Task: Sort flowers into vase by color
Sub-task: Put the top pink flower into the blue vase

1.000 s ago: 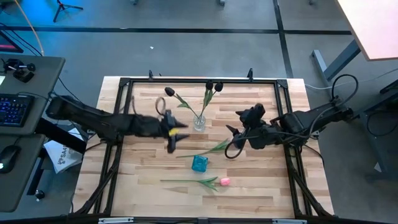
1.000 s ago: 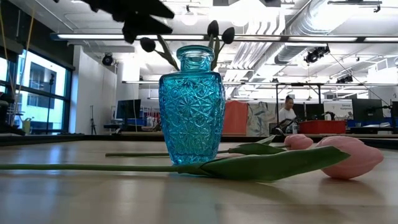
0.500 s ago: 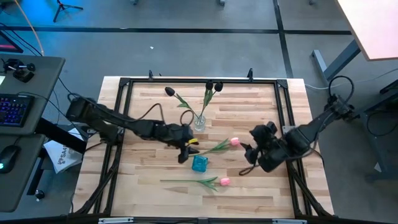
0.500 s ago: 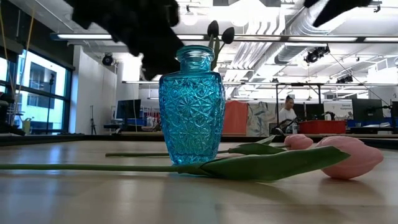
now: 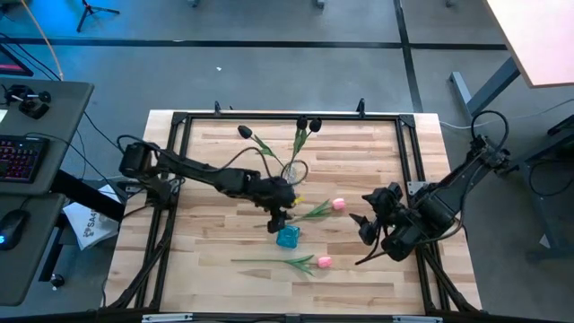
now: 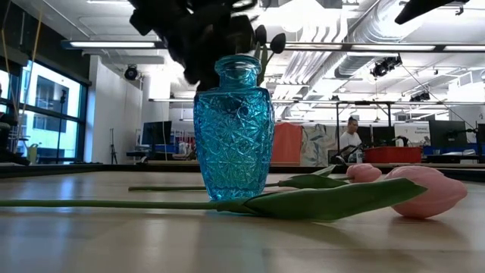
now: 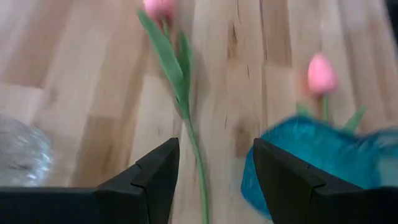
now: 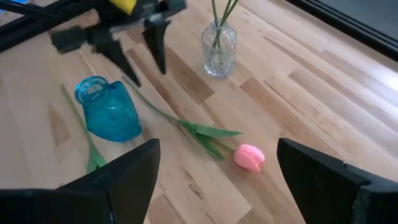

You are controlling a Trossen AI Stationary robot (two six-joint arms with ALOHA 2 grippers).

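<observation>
Blue vase (image 5: 287, 236) btwn pink tulips (image 5: 338, 205), clear vase (image 5: 291, 173) nearby.

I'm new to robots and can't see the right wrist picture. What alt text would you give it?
The left gripper, open, hangs over a pink tulip lying on the wooden table beside a blue vase. Farther off, a clear vase holds green stems.
</observation>
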